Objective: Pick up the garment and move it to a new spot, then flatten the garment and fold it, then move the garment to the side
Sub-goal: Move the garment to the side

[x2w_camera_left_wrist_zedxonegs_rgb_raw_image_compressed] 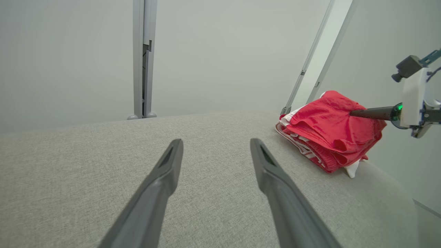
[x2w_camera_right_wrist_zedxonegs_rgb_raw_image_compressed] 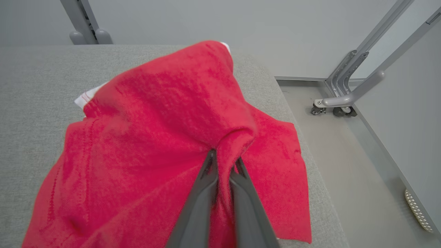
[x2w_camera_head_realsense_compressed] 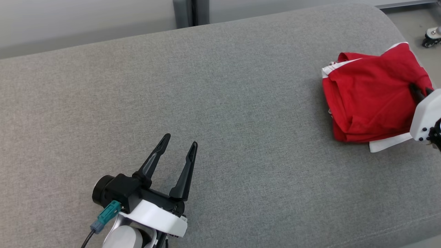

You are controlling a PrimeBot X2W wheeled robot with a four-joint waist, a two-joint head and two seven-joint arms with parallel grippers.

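Grey cushion [x2w_camera_head_realsense_compressed: 213, 103]: one. It is a broad fabric-covered pad that spans most of the head view, with a rounded corner at its far right. It carries the only loose item in the scene.

Garment [x2w_camera_head_realsense_compressed: 368, 100]: one, red with white trim. It lies folded in a layered stack on the cushion's right end, close to the rounded corner. White edging shows along the side of the stack toward the cushion's middle, and a white flap shows at its near edge. The top layer is drawn up into a ridge.

Left gripper [x2w_camera_head_realsense_compressed: 181, 139]: one, over the cushion's near-left part and well apart from the garment. Its two dark fingers are spread wide, released. The tips are clear of the fabric.

Right gripper [x2w_camera_right_wrist_zedxonegs_rgb_raw_image_compressed: 224, 157]: one, at the cushion's right edge. Its fingers are clenched nearly together on a pinch of the red cloth, and the ridge rises from that pinch.

Frame post [x2w_camera_head_realsense_compressed: 186, 12]: one grey upright, behind the cushion's far edge.

Casters [x2w_camera_head_realsense_compressed: 432, 37]: at least two small wheels, on the floor beyond the cushion's right corner.
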